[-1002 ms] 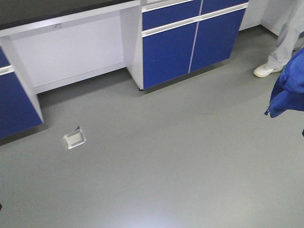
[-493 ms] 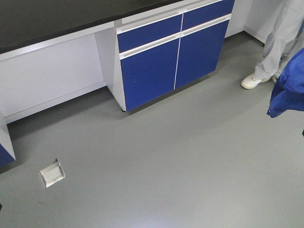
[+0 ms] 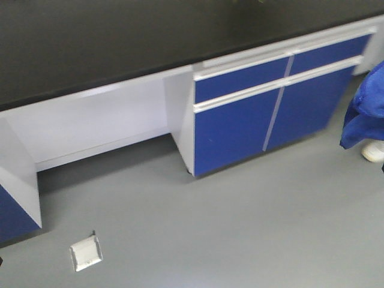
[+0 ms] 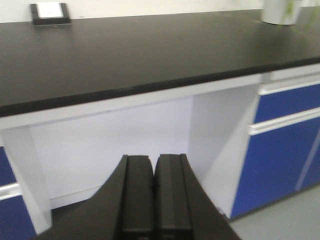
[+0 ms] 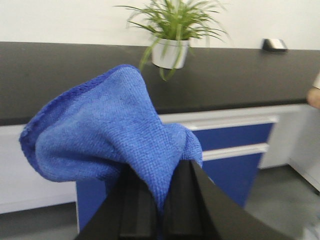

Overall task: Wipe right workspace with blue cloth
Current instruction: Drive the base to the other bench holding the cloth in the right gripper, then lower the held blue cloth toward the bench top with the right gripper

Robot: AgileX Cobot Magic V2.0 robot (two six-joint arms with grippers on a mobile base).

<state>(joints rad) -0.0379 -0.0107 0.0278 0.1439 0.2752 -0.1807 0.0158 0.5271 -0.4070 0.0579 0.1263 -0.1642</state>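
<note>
The blue cloth (image 5: pixel 105 140) bunches up out of my right gripper (image 5: pixel 159 171), which is shut on its lower fold. In the front view the cloth (image 3: pixel 366 114) hangs at the right edge, above the floor and in front of the cabinets. The right workspace is the long matte black countertop (image 4: pixel 150 50), and it also runs across the top of the front view (image 3: pixel 120 42). A small black box with a white face (image 4: pixel 49 12) stands at its back. My left gripper (image 4: pixel 154 159) is shut on nothing and points at the knee space under the counter.
A potted plant (image 5: pixel 172 35) stands on the counter, its white pot (image 4: pixel 280 11) at the far right. Blue cabinet doors (image 3: pixel 258 120) sit under the counter beside a white knee space (image 3: pixel 102 126). A metal floor box (image 3: pixel 86 253) and a person's white shoe (image 3: pixel 373 151) are on the grey floor.
The view has swung and closed on the counter, which now fills the top of the front view. The cabinets shifted right. The cloth stays held at the right edge.
</note>
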